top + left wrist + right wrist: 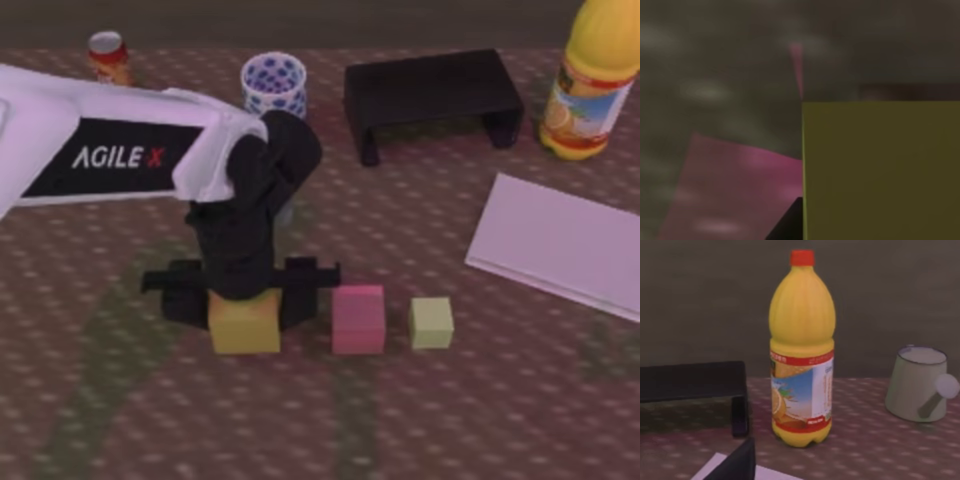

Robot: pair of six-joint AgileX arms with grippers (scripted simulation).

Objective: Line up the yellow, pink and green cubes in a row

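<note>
The left gripper [245,305] is down over the yellow cube [245,322], its dark fingers [182,298] standing on either side of the block with the wrist body covering the cube's far half. From above, the fingers look right up against the cube, but whether the pads touch its sides I cannot tell; the left wrist view is filled only at the lower right by the cube's face and shows no contact line.

Taking the pink cube [358,319] as the marker: the yellow cube sits on the cloth just to its left with a small gap, and the small green cube [431,323] sits just to its right, also with a gap. All three lie on roughly one line across the table, largest to smallest from left to right.

Farther out from the pink cube, a black stand [432,96] and a blue-spotted cup [274,84] are behind it, an orange juice bottle [592,78] is at the far right, and a pale flat sheet [562,240] lies to the right.

The right arm is out of the top view; its wrist camera faces the bottle and a watering can [918,384].

My reading: the row is essentially made and this is the placing of the last cube. Next should be fingers clearly apart, then a straight lift, so the yellow cube is not nudged.
</note>
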